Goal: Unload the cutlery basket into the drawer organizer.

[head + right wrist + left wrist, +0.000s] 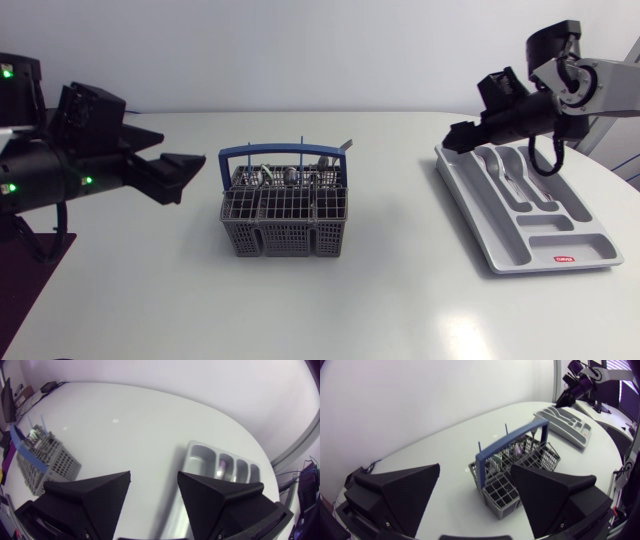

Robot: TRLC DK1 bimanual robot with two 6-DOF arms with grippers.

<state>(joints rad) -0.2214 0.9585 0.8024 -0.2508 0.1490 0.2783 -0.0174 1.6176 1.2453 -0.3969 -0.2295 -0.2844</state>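
The grey cutlery basket (283,212) with a blue handle (283,152) stands mid-table and holds several pieces of cutlery (288,176) in its rear cells. My left gripper (190,172) hovers just left of it, open and empty. In the left wrist view the basket (517,477) lies ahead of the left gripper (476,467), between its spread fingers. The grey drawer organizer (560,240) lies at the right with spoons (503,162) in its far compartments. My right gripper (456,136) hangs over its far left end. In the right wrist view the right gripper (154,475) is open and empty above the organizer (200,455).
Bare white table surrounds the basket and lies between it and the organizer. The organizer sits near the table's curved right edge (625,195). A dark mat (40,270) shows at the left edge under my left arm.
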